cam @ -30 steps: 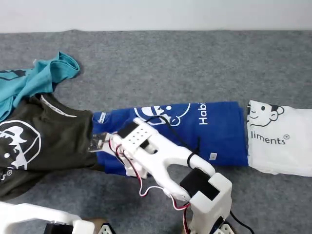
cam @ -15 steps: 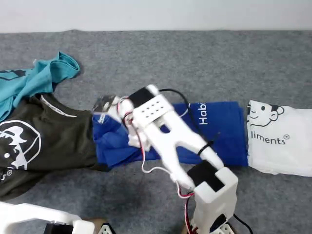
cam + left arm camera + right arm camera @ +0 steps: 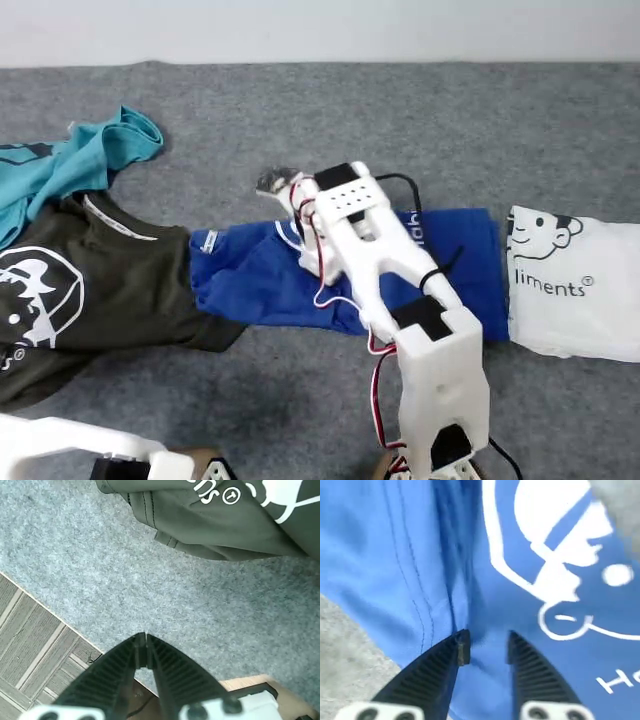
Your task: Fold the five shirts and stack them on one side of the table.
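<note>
A blue shirt [image 3: 255,285] with white print lies at the table's middle, its left part rumpled and turned over. My right gripper [image 3: 272,184] is down at that shirt's far left part. In the right wrist view the gripper [image 3: 487,645] is open, its fingers a little apart at the blue shirt [image 3: 395,555], gripping nothing. A folded white shirt [image 3: 580,300] lies at the right. A dark olive shirt [image 3: 110,285] and a teal shirt [image 3: 70,160] lie unfolded at the left. My left gripper [image 3: 145,639] is shut and empty over the table's near edge, close to the olive shirt [image 3: 225,525].
The left arm [image 3: 80,440] sits low at the near left corner. Bare grey table [image 3: 400,130] stretches along the far side. The table's edge and the striped floor [image 3: 30,645] show in the left wrist view.
My right gripper moved from the blue shirt's near edge and swung away and to the right, dragging that edge over the shirt. The shirt's left part now lies bunched. The left arm stayed still.
</note>
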Motion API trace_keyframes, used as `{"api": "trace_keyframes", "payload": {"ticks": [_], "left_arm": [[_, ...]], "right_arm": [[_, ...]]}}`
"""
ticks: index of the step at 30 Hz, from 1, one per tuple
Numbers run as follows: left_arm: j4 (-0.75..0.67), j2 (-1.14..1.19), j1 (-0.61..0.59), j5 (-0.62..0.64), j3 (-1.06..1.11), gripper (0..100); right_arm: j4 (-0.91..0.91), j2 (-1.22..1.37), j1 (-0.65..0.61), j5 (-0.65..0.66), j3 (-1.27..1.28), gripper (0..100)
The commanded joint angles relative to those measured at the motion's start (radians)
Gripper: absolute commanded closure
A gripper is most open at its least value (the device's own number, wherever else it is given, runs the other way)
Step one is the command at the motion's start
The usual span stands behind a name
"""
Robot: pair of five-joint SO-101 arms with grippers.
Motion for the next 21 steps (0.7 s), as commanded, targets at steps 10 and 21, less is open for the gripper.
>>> {"api": "trace_keyframes", "payload": {"ticks": [10, 21], "left_arm": [[0.006, -0.026, 0.014, 0.003, -0.027, 100], [0.155, -0.046, 0.107, 0.003, -0.087, 100]], "right_arm": [[0.274, -0.008, -0.031, -0.023, -0.407, 89.9], [0.305, -0.053, 0.056, -0.040, -0.399, 98.9]]}}
